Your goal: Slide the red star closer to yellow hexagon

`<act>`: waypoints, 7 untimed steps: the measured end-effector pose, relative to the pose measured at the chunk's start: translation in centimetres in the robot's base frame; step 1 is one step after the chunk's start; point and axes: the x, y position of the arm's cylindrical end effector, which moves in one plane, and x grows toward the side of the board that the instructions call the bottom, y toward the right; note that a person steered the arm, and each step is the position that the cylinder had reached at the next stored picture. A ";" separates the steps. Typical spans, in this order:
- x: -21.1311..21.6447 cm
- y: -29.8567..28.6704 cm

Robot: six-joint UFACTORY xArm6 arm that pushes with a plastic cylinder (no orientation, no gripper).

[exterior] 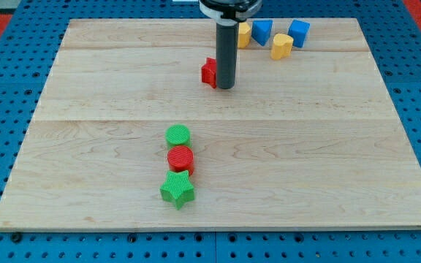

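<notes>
No text, label, brand, number or sign readable anywhere: none on the bench (327, 146), none on the coloured blocks, none on the dark rod, none on the blue pegboard around it.

Counter (305, 146): pale wooden board. Near the view's top: red star (209, 72) touching my tip (226, 87); yellow hexagon (244, 33), two blue blocks (262, 31) (299, 32), yellow block (281, 45) clustered. Lower centre: green cylinder (177, 135), red cylinder (180, 158), green star (177, 189), touching in a column.
</notes>
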 end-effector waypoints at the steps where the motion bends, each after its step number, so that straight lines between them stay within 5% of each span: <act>1: 3.7 2.2; 3: 4.7 1.4; 5: -3.4 -1.8; 7: 1.6 -4.4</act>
